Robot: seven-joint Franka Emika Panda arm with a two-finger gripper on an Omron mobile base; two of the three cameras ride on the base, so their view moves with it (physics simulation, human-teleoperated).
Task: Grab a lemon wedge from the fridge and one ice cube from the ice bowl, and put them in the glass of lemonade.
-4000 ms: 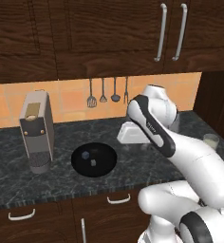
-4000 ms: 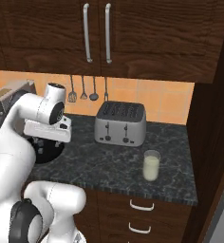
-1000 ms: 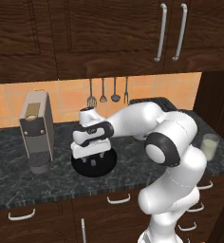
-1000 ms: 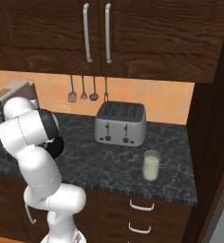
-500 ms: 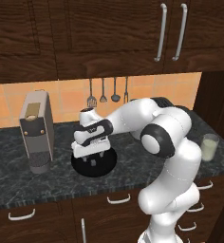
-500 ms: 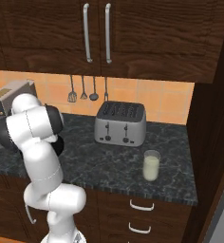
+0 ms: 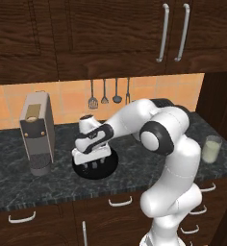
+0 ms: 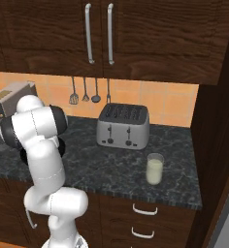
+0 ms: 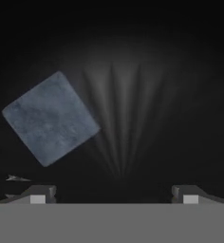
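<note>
Claw (image 7: 94,166) spread wide, dipped into ice bowl (image 7: 111,163) on bench (image 7: 134,168). Ice cube (image 9: 51,118) lies on bowl's black floor, off to one side of gap between fingertips. Glass of lemonade (image 7: 211,149) stands well apart, far right.

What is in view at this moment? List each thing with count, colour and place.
ice bowl: one, glossy black, counter middle, under the tool
ice cube: one, grey-blue, in the bowl, left of the fingers' gap
glass: one, clear with pale liquid, counter right
toaster: one, steel grey, against the back wall
coffee machine: one, grey, counter left
utensils: four, dark, hanging on the orange tiles
cabinet handles: two, silver, upper doors
arm: one, white
tool: one, open, lowered into the bowl
</note>
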